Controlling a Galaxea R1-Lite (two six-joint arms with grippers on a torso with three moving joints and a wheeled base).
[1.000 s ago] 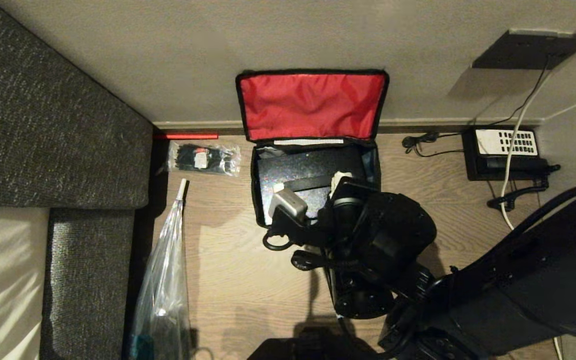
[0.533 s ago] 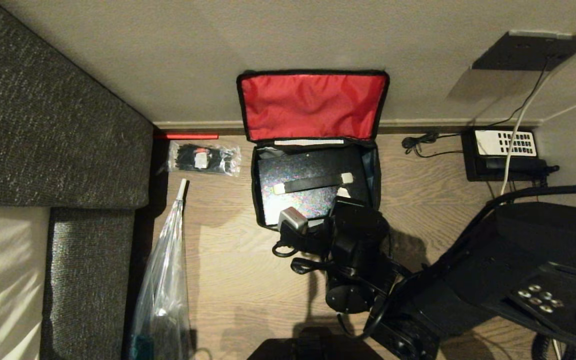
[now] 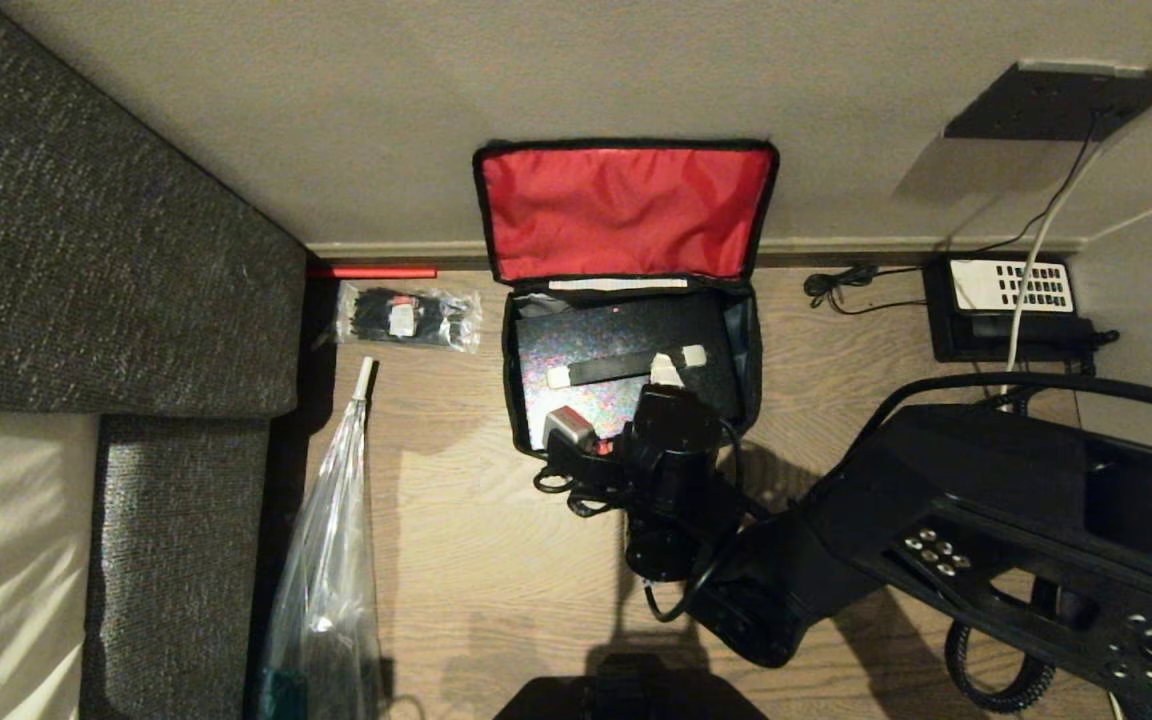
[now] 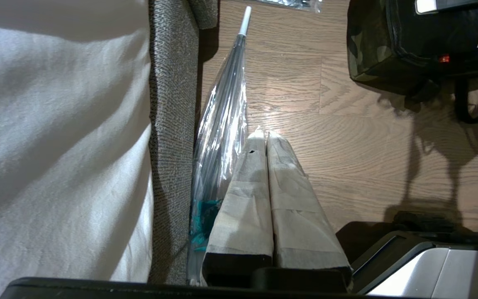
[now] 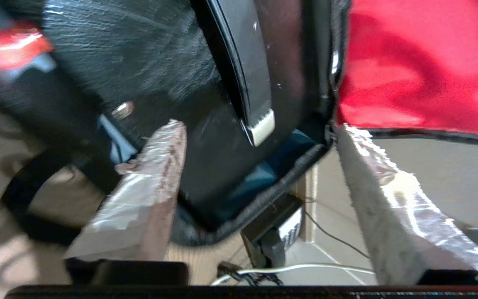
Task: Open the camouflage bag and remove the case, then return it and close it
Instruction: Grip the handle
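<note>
Your right gripper (image 5: 259,153) hangs over the near right corner of the boxy camouflage bag (image 3: 511,400), wrist bent down, its taped fingers (image 5: 152,178) spread wide and holding nothing. The flat black hard case (image 3: 626,340) lies inside the bag, handle up, with the red-lined lid (image 3: 624,210) propped against the wall. The blurred wrist view suggests the fingers are clear of the case. Bare wooden floor (image 3: 496,560) lies open in front of the bag. Your left gripper (image 4: 266,137) is parked with its fingers pressed together beside the clear umbrella (image 4: 222,124).

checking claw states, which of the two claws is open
The right claw, its fingers spread apart above the case; the left claw has its fingers pressed together.
</note>
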